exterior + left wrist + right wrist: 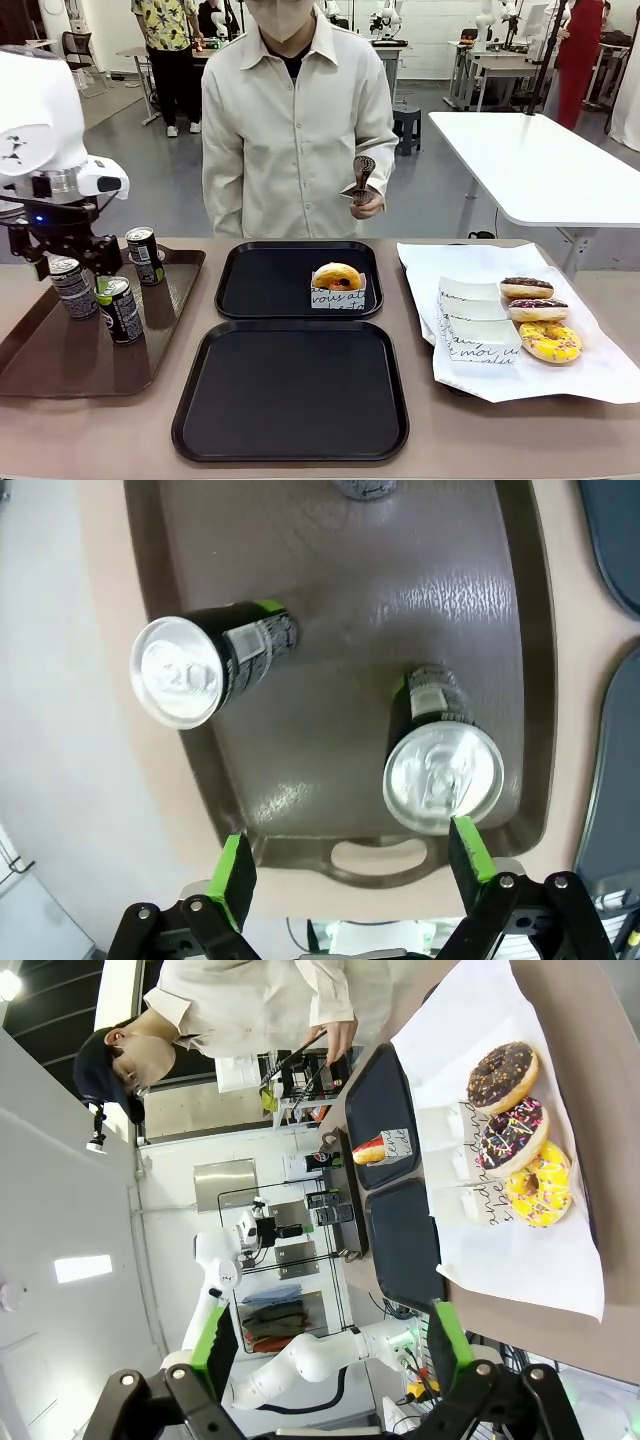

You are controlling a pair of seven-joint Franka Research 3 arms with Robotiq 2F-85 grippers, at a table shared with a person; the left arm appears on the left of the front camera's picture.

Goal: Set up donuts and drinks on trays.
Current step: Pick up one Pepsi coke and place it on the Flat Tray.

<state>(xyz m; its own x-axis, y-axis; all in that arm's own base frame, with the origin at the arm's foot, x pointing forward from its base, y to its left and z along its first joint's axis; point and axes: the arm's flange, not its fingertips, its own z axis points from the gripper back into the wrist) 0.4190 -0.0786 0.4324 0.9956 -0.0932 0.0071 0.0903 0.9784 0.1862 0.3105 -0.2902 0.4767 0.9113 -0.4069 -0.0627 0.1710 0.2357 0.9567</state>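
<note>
Tan tabletop spans a bright workshop, and a person in a cream shirt stands at its far edge; the person's hand holds metal tongs upright. Two black trays lie one behind the other in the middle; the far tray carries one golden donut standing in a printed paper sleeve near its right rim, and the near tray lies just in front of it. To the right, a white paper sheet holds three more donuts in a row — a chocolate-iced one, a chocolate one with sprinkles and a yellow-iced one — beside open empty sleeves.

At the left a brown tray holds three dark cans, all upright; the left gripper hangs over them with its jaws spread wide, holding nothing. From the left wrist, one can stands just beside a green pad, though I cannot tell whether they touch; another can stands well apart on the other side. The right gripper is also spread wide and grips nothing, raised well away from the paper sheet.
</note>
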